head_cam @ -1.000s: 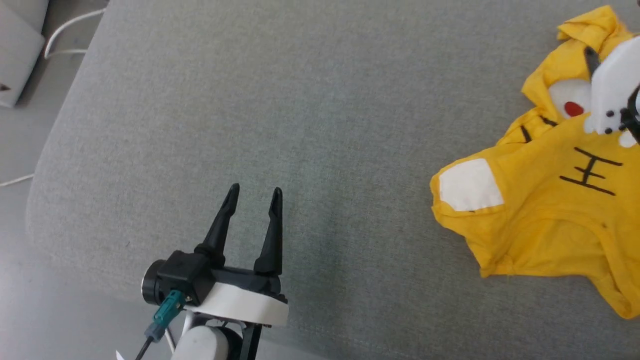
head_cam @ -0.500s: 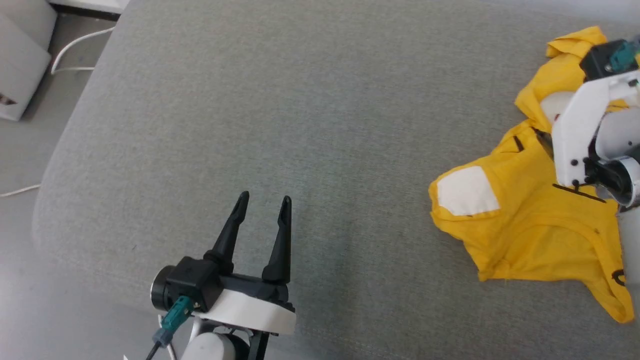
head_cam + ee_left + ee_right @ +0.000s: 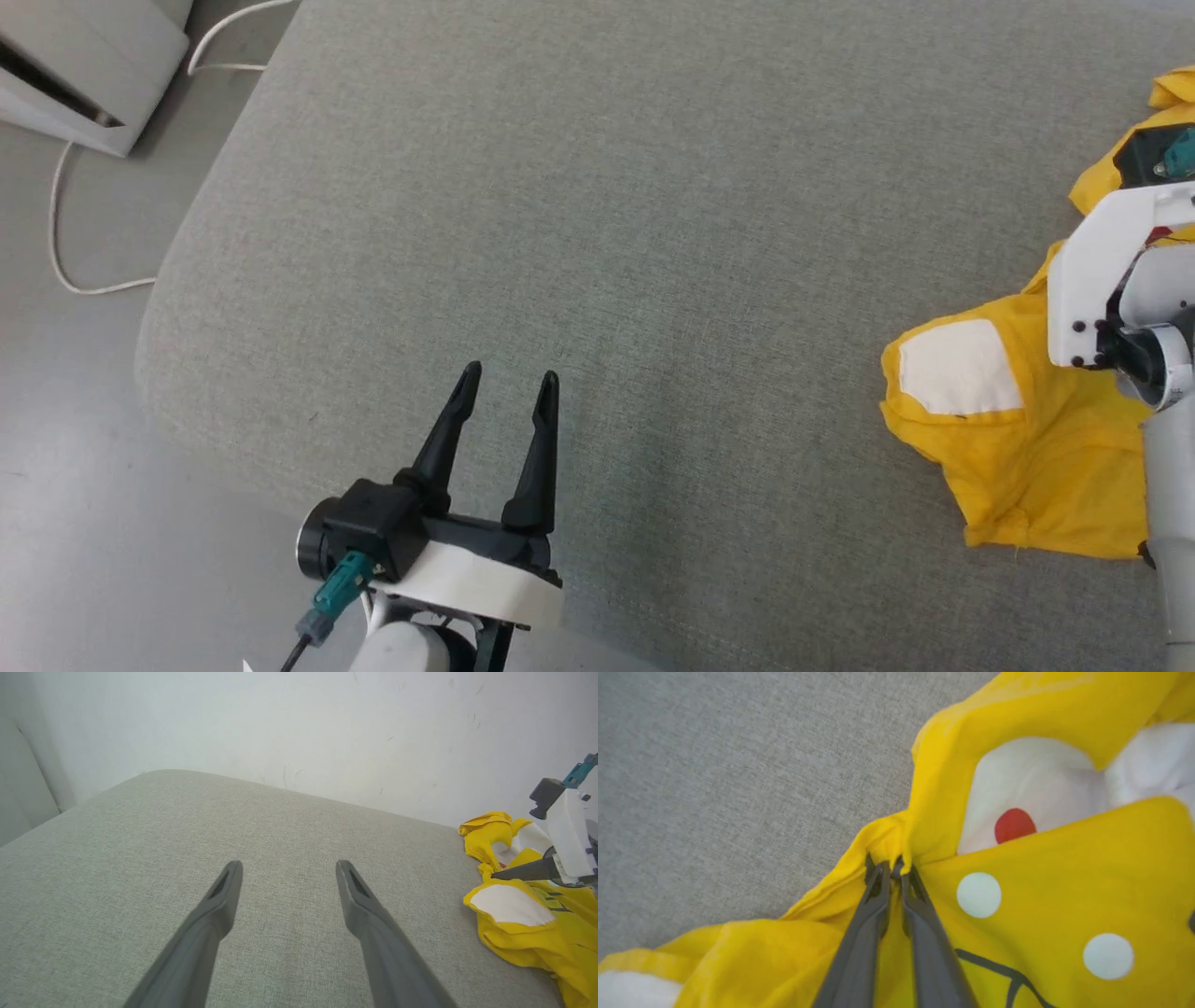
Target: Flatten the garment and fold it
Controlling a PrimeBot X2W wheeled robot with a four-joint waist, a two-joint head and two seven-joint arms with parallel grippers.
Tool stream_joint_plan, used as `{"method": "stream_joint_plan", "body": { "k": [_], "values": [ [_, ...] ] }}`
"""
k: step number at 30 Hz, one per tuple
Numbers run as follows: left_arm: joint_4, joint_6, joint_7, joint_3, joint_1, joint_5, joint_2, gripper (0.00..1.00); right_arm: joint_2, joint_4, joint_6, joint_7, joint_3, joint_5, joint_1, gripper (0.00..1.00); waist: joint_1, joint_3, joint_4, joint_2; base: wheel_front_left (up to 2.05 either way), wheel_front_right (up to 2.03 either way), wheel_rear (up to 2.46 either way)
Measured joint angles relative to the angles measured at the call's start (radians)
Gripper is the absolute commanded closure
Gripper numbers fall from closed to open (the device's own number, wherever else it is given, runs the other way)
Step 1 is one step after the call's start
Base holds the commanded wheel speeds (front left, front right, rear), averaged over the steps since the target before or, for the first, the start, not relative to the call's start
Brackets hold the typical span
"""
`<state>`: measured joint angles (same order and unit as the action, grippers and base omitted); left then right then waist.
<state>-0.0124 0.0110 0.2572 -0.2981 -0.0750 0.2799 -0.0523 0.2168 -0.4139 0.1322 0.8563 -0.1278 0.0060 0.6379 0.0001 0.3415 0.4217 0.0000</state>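
Yellow cloth, the shirt (image 3: 1027, 457), lies crumpled at the right edge of a wide grey cushion (image 3: 653, 233), with a pale wall (image 3: 280, 728) behind it in the left wrist view. A white patch (image 3: 960, 369) shows on the shirt's near left corner. The right gripper (image 3: 891, 868) has its jaws pressed together on a bunched fold at the shirt's edge, pinching yellow fabric between the tips. Beside the pinch are a red dot (image 3: 1014, 825) on white, two white dots (image 3: 978, 894) and thin black lines. The left gripper (image 3: 509, 383) hovers over bare cushion at the lower left, well apart from the shirt, jaws spread wide with nothing between them. On the floor beyond the cushion's left edge lie a white cable (image 3: 56, 233) and a pale box (image 3: 84, 75).
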Motion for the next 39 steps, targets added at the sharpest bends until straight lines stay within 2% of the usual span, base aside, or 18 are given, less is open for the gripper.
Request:
{"method": "stream_joint_plan", "body": {
  "k": [6, 12, 19, 20, 21, 22, 23, 27, 31, 35, 39],
  "values": [
    [0.009, 0.0, 0.0, 0.005, 0.001, 0.002, 0.0, 0.0, -0.011, -0.015, -0.001, -0.1, 0.085, 0.035, 0.024, 1.0, 0.0, -0.029, -0.003, 0.0, 0.0, 0.0, 0.0],
    [0.005, 0.0, 0.0, 0.003, 0.001, 0.002, 0.0, 0.0, -0.054, -0.016, -0.001, -0.206, 0.198, 0.114, 0.136, 1.0, -0.0003, -0.055, -0.01, 0.0, 0.0, 0.0, 0.0],
    [0.006, 0.0, 0.0, -0.006, 0.001, 0.008, 0.0, 0.0, -0.13, -0.148, -0.001, -0.322, 0.28, 0.154, 0.183, 1.0, -0.0001, -0.039, 0.015, 0.0, 0.0, 0.0, 0.0],
    [0.007, 0.0, 0.0, -0.01, 0.0, 0.012, 0.0, 0.0, -0.134, -0.18, -0.001, -0.334, 0.273, 0.15, 0.182, 0.87, 0.0, -0.036, 0.02, -0.0001, 0.0, 0.0, 0.0],
    [0.007, 0.0, 0.0, -0.014, 0.0, 0.012, 0.0, 0.0, -0.137, -0.21, -0.001, -0.348, 0.264, 0.139, 0.182, 0.61, -0.0001, -0.035, 0.025, 0.0, 0.0, 0.0, 0.0],
    [0.008, 0.0, 0.0, -0.017, 0.0, 0.013, 0.0, 0.0, -0.137, -0.237, -0.001, -0.361, 0.254, 0.125, 0.183, 0.04, -0.0001, -0.034, 0.029, 0.0, 0.0, 0.0, 0.0],
    [0.009, 0.0, 0.0, -0.021, 0.0, 0.014, 0.0, 0.0, -0.138, -0.263, -0.001, -0.374, 0.24, 0.11, 0.183, 0.0, -0.0001, -0.033, 0.033, 0.0, 0.0, 0.0, 0.0],
    [0.012, 0.009, 0.0, -0.021, 0.0, 0.02, 0.0, 0.0, -0.143, -0.328, -0.001, -0.418, 0.219, 0.086, 0.191, 0.0, -0.0001, -0.038, 0.033, 0.0, 0.0, 0.0, 0.0],
    [0.012, 0.011, 0.0, -0.008, 0.0, 0.017, 0.0, 0.0, -0.154, -0.331, -0.001, -0.45, 0.243, 0.12, 0.221, 0.0, -0.0001, -0.048, 0.01, 0.0, 0.0, 0.0, 0.0],
    [0.011, 0.01, 0.0, 0.01, 0.002, 0.005, 0.0, 0.0, -0.15, -0.26, -0.001, -0.485, 0.259, 0.195, 0.225, 0.0, -0.0001, -0.061, -0.023, 0.0, 0.0, 0.0, 0.0],
    [0.007, 0.01, 0.0, 0.036, 0.012, -0.014, 0.0, 0.0, -0.11, -0.113, -0.001, -0.528, 0.23, 0.233, 0.195, 0.0, -0.0001, -0.078, -0.064, 0.0, 0.0, 0.0, 0.0]
  ]
}}
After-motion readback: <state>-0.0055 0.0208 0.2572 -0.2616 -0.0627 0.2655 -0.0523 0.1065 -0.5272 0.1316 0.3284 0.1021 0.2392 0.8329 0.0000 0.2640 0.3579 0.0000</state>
